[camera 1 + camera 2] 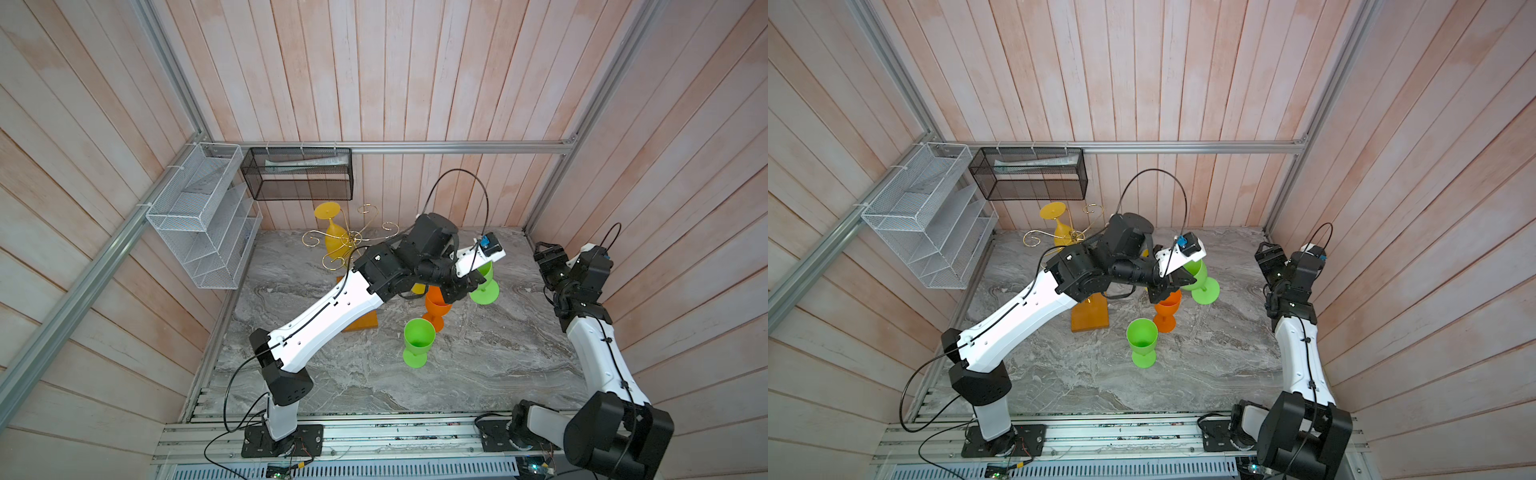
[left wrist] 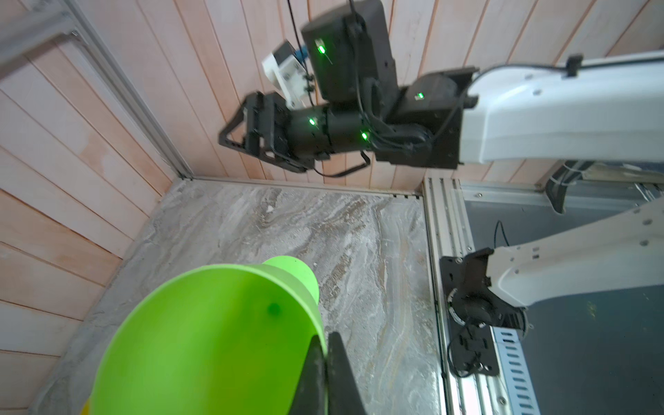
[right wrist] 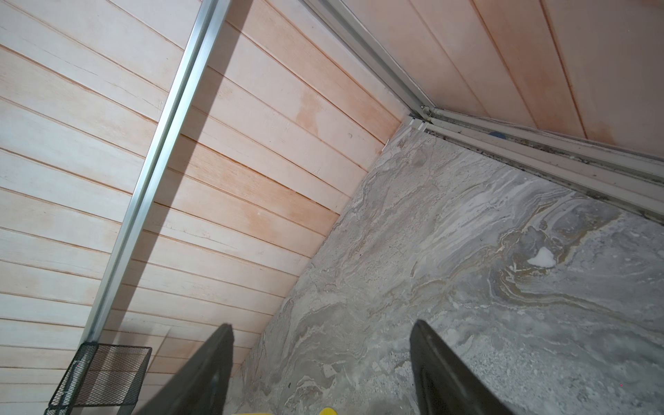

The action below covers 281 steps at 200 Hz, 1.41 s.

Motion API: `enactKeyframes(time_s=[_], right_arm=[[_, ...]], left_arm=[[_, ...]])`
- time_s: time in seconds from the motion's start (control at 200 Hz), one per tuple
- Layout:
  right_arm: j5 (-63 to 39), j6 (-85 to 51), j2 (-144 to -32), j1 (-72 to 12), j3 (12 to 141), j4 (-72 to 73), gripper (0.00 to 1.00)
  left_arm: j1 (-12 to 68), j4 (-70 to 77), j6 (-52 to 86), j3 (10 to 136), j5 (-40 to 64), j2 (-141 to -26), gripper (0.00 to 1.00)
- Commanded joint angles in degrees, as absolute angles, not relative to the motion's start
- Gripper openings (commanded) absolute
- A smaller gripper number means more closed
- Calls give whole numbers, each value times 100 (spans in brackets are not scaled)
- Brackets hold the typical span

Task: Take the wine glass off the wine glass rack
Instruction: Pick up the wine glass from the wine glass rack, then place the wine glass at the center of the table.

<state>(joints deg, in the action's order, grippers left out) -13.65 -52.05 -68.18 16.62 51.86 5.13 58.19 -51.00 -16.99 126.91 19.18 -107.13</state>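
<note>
While left gripper (image 2: 325, 345) pinches its rim, green wine glass (image 1: 484, 293): centre-right.
right gripper (image 3: 322, 323): spread, empty.
wine glass rack (image 1: 354, 237): yellow glass (image 1: 334, 242) hanging.
black basket (image 1: 299, 192): pale flat item (image 1: 299, 163).

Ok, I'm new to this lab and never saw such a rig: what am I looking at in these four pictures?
Two robot arms stand at a marble table. Two pictures look down from above; the other two come from cameras on the arms' wrists. The left pincer is shut on the rim of a green wine glass; the right pincer is open and empty. On the table stand an orange glass, a second green glass and the gold wine glass rack, with a yellow glass hanging upside down on it.
</note>
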Motion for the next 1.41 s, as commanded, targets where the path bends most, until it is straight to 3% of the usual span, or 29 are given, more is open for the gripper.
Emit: enactKeyframes(time_s=[0.0,0.305,0.68,1.295,1.401], right_arm=[[-1516,-4980,-6842,1664,5424,703,75],[-1733,-4721,-6609,1614,5299,702,75],[-1313,-3844,-6634,445,5564,488,75],[-1235,-3920,-6384,403,5463,493,75],[-1225,-3902,-6346,398,5471,450,75]], left_arm=[[6053,-5349,-1878,12405,1345,-10643,0],[6692,-5420,-1671,11692,847,-10864,0],[6812,-4944,-1210,10829,850,-11017,0],[6812,-4168,-758,10291,270,-11360,0],[6820,-4196,-722,10259,312,-11391,7]])
